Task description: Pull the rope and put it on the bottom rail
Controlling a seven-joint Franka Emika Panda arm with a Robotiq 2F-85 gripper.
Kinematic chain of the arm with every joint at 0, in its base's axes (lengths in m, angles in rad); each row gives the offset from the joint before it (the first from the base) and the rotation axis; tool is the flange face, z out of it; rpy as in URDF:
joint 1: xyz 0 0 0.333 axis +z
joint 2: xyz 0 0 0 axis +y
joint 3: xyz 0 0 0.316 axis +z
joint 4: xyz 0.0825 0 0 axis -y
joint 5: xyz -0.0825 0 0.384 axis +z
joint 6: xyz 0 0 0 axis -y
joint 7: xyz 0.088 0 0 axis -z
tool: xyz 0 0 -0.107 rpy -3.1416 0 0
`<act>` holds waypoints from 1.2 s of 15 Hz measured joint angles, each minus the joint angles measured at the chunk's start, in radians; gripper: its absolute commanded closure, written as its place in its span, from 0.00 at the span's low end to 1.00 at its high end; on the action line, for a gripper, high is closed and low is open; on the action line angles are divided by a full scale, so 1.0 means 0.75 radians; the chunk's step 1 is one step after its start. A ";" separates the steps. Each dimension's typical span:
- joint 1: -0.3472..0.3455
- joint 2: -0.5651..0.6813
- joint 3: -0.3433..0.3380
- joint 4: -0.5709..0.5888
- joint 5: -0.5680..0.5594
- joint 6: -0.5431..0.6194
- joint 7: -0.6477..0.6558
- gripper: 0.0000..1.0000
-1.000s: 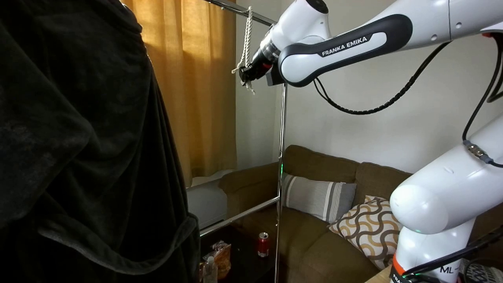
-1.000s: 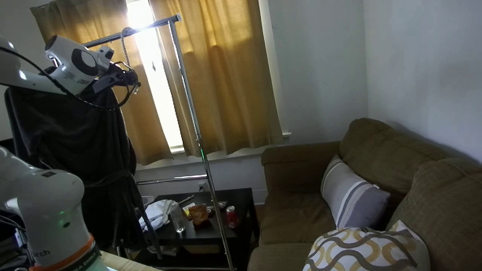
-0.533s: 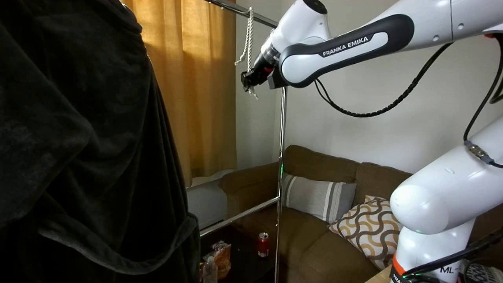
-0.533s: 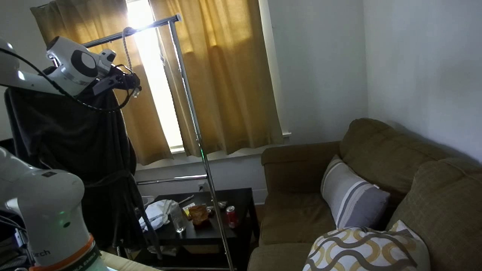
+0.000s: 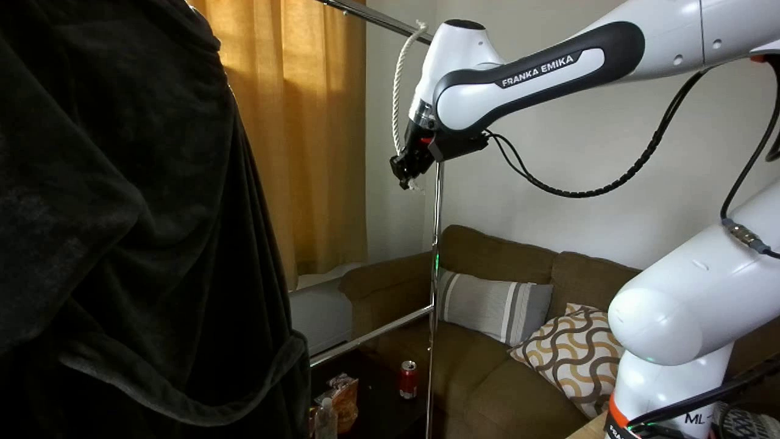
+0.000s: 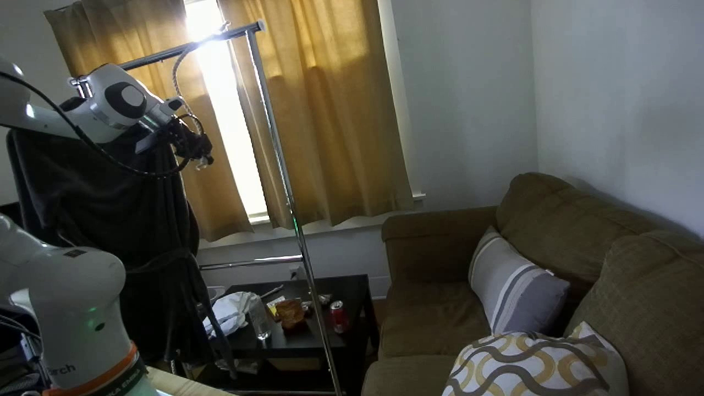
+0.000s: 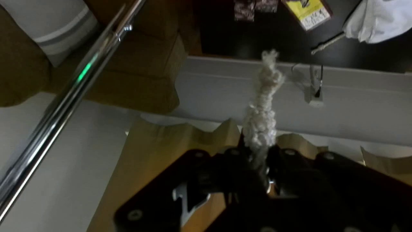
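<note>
A white twisted rope curves up from my gripper to the top rail of a chrome clothes rack, its free end sticking up at that rail. In an exterior view the rope also crosses the top rail, above my gripper. In the wrist view my gripper is shut on the rope, and its frayed end sticks out past the fingertips. The bottom rail is well below the gripper; it also shows in an exterior view.
A dark robe hangs on the rack beside the arm. The rack's chrome upright stands close to the gripper. A low black table holds a red can, a bottle and a white cloth. A brown sofa stands beyond.
My gripper has moved down and tilted more downward with the rope in it. The rope's other end, which hung below the top rail, has slid up to the rail.
</note>
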 measured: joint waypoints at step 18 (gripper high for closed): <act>0.128 0.074 -0.154 0.002 0.247 -0.406 -0.304 0.98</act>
